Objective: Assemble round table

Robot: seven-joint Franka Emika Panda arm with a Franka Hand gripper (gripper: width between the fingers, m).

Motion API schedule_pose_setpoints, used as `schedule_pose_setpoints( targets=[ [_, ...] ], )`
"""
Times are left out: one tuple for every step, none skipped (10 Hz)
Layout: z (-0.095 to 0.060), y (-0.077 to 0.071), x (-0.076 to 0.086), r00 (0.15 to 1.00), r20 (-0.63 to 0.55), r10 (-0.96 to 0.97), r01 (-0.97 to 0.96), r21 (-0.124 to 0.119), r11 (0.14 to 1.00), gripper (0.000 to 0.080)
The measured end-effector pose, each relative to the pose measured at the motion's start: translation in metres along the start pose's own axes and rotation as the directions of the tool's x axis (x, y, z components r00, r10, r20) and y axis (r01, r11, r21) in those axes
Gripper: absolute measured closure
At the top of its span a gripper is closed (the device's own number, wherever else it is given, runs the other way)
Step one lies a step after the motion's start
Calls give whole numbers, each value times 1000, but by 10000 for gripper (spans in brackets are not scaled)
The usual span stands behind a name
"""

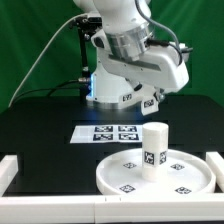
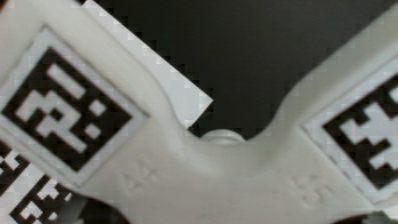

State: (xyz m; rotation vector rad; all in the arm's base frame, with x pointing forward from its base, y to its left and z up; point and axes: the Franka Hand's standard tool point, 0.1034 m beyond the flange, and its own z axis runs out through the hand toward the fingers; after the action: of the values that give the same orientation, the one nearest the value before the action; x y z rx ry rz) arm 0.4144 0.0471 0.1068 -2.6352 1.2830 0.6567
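The large rimmed round disc [image 1: 155, 178] lies flat on the black table at the front. The thick cylindrical leg [image 1: 155, 146] stands upright on its middle. My gripper [image 1: 141, 97] hangs in the air behind and above them, to the exterior view's left of the leg. It is shut on the small flat base piece [image 1: 151, 100], whose square tags show under the hand. In the wrist view the base piece [image 2: 199, 172] fills the picture very close up, with a tag on each arm, and it hides my fingers.
The marker board [image 1: 108, 133] lies flat on the table behind the disc. White border rails run along the exterior view's left [image 1: 9, 170], right [image 1: 216, 158] and front edges. A green backdrop stands behind the arm.
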Motion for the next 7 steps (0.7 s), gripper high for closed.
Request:
schedule_pose_setpoints(
  targets=[
    [0,0,0,1000,0,0,0,0,1000,344],
    [-3,0,1,999,-18,-30,30,-18,999,344],
    [-21,-12,9,993,-64,-103,100,-43,994,344],
    [-43,-29,16,980,-119,-157,154,-39,987,344],
    [-64,-46,16,959,-204,-198,191,-51,980,344],
    [-72,-57,12,938,-266,-222,216,-49,975,344],
    [-68,-60,12,925,-312,-218,220,-31,975,344]
  ],
)
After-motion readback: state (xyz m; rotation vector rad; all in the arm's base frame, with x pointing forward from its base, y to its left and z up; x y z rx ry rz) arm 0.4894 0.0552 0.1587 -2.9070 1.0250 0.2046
